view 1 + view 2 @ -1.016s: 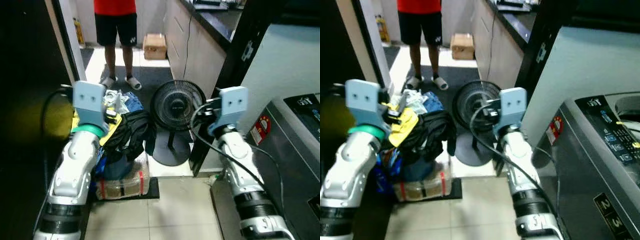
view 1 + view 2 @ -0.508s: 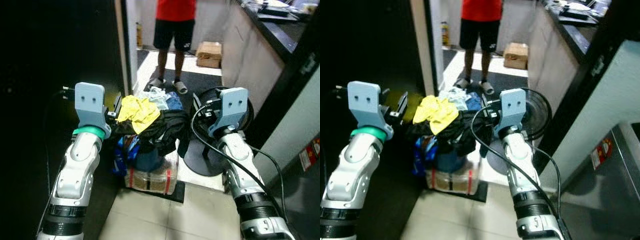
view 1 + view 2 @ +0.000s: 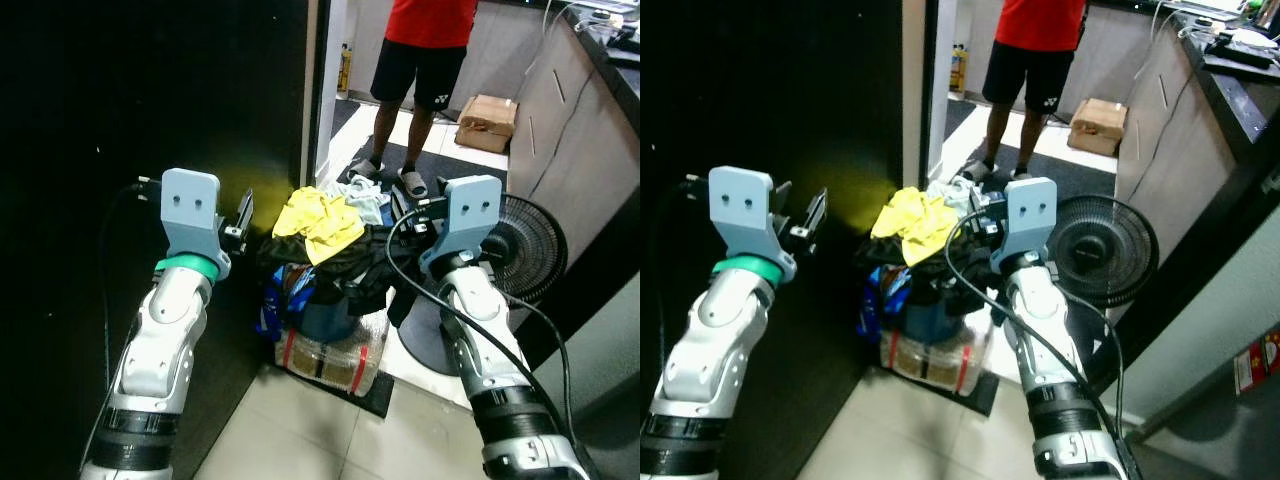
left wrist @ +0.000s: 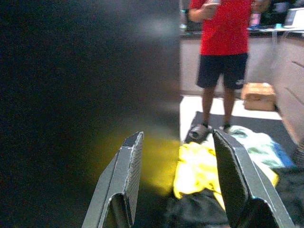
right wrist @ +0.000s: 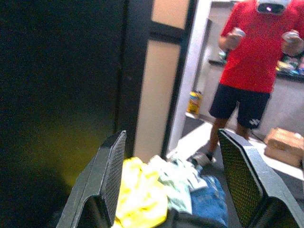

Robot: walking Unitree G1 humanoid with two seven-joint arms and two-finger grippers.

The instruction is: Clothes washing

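Both pincers wide apart, holding nothing. Left gripper (image 4: 178,185) & right gripper (image 5: 178,178) hover mid-frame above the clothes pile (image 3: 325,245).

Person (image 3: 427,60) cut off above the chest; basket (image 3: 318,318) under heaped clothes (image 3: 320,228).

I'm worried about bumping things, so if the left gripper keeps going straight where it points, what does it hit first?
Probably the dark door beside the laundry pile; the left gripper is open and aimed there, though depth is unclear.

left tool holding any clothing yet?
No. The left tool is open and empty, its fingers apart in the air short of the yellow garment on the laundry pile.
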